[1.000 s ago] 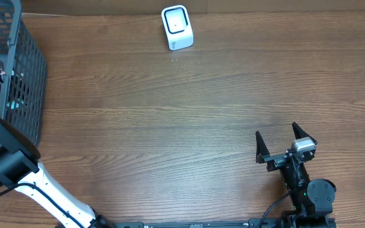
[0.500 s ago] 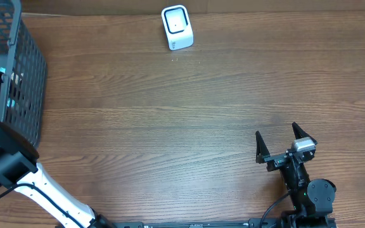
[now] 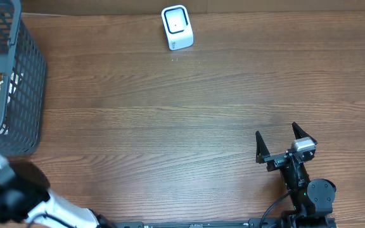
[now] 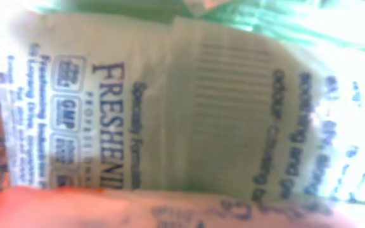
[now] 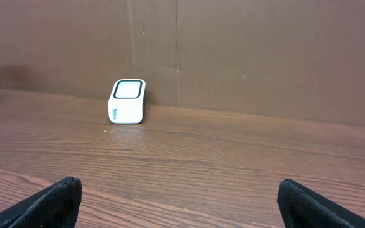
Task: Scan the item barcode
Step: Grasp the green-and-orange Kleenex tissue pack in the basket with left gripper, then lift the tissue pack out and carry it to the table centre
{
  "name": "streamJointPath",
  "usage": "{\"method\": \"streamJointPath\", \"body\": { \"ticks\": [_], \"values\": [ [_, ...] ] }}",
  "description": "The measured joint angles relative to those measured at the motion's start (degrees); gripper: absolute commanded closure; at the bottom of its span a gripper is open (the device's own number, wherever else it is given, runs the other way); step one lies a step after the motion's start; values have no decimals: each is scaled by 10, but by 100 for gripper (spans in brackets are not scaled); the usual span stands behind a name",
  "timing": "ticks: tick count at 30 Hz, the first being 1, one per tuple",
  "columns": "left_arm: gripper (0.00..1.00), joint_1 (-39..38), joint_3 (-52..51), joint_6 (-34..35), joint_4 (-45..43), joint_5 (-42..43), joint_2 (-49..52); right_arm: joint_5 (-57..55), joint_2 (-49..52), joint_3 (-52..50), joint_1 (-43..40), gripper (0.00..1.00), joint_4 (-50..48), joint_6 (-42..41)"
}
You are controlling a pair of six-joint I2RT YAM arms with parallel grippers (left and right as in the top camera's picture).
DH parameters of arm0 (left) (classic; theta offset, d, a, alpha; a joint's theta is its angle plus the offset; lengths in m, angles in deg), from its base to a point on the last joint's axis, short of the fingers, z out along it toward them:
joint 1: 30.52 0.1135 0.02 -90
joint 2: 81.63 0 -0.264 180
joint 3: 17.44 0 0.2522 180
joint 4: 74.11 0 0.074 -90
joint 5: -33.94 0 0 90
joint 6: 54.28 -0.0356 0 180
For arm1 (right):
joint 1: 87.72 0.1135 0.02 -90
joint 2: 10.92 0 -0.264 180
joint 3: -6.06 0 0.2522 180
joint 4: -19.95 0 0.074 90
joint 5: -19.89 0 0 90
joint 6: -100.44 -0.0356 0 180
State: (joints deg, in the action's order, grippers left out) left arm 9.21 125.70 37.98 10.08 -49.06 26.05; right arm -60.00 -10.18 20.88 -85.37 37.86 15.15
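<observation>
— State of right gripper (image 3: 276, 134)?
— Jaws wide apart, empty, parked well away from the scanner (image 3: 177, 26), leaving it free.
— And left gripper?
— Fingers unseen; most likely holding a sachet. The sachet (image 4: 170, 107) fills its camera, apparently lifted in its grip.

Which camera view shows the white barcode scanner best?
The overhead view: the white scanner is seen from above with its dark-framed window, and its place near the table's far edge is plain. The right wrist view shows it from a low angle, against a brown wall. The left wrist view shows only a printed packet, no scanner.
</observation>
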Motion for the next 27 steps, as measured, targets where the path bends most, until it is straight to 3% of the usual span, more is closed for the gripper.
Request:
{"method": "streamJointPath", "body": {
  "ticks": [7,16,27],
  "values": [
    [55,-57,8,21,18,13,-137,0,0,0,0,0,0,0],
    [59,-276,4,21,137,16,-162,0,0,0,0,0,0,0],
    [59,-539,-141,40,110,-18,-160,0,0,0,0,0,0,0]
  ]
}}
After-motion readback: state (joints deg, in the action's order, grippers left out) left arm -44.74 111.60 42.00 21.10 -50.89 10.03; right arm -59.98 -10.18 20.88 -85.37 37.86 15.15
